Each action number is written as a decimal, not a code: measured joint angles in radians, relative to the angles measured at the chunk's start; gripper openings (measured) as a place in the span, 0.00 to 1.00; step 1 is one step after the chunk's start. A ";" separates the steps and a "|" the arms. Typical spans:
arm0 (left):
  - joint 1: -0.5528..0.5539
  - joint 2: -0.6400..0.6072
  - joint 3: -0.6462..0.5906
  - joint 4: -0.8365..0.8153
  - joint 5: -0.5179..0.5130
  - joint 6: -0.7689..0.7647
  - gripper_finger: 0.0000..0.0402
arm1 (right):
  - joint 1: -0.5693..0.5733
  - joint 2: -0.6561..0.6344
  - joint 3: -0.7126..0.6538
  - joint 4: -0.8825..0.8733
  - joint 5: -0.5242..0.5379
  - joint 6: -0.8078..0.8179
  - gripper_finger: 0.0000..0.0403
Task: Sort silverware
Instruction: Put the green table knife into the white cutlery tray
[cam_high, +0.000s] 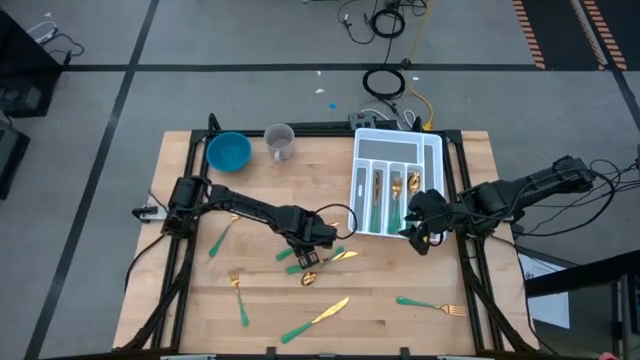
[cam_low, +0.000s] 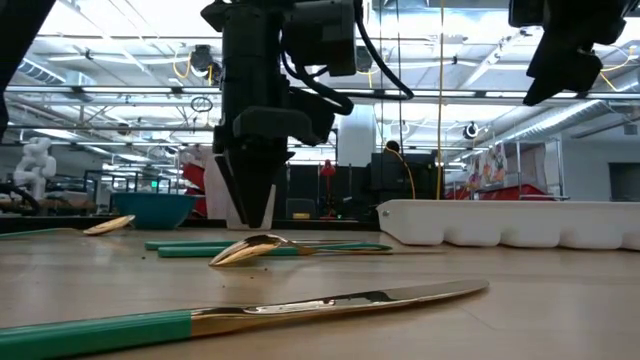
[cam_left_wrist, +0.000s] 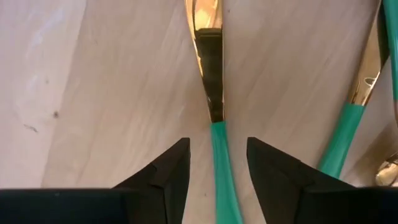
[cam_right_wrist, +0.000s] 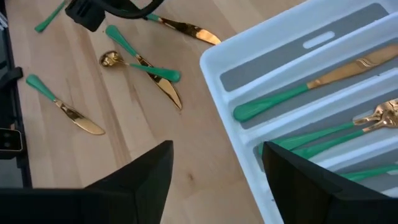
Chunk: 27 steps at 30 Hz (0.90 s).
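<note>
Sorted so far: white divided plastic tray (cam_high: 432, 150) at the far right of the pale wooden table (cam_high: 260, 225), holding a handful of gold-headed, teal-handled pieces (cam_high: 378, 195) across its slots; exact count hard to read.
Left on the table: roughly seven or eight pieces loose. Small cluster near the table's middle, including a gold spoon (cam_high: 309, 278) and a gold knife (cam_high: 343, 255); a fork (cam_high: 239, 296) and another piece (cam_high: 219, 238) toward the left; a knife (cam_high: 315, 320) and a fork (cam_high: 431, 304) near the front edge.
Left gripper (cam_high: 318, 240): down low over the middle cluster, fingers (cam_left_wrist: 168, 174) spread apart on either side of a slim teal handle (cam_left_wrist: 222, 168), not squeezing it; nothing held.
Right gripper (cam_high: 420, 232): raised beside the tray's near corner, fingers (cam_right_wrist: 149, 168) parted wide, empty.
Other items: blue bowl (cam_high: 228, 151) and clear cup (cam_high: 280, 141) at the far edge, apart from the cutlery.
Progress, as a judgement: under halfway, perhaps a third done; most of the silverware not yet in the tray.
Step in hand, as a judgement: left side lined up for a pick from the cluster, grip not yet closed.
</note>
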 joint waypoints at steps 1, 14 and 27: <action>-0.004 0.000 0.000 0.000 0.006 -0.004 0.41 | 0.000 0.000 0.000 -0.005 0.000 0.000 0.59; -0.008 0.055 -0.001 -0.035 0.009 -0.007 0.41 | 0.000 0.000 0.000 -0.031 0.000 -0.027 0.59; -0.007 0.156 0.014 -0.017 0.157 0.054 0.11 | 0.000 0.000 0.000 -0.033 -0.001 -0.024 0.59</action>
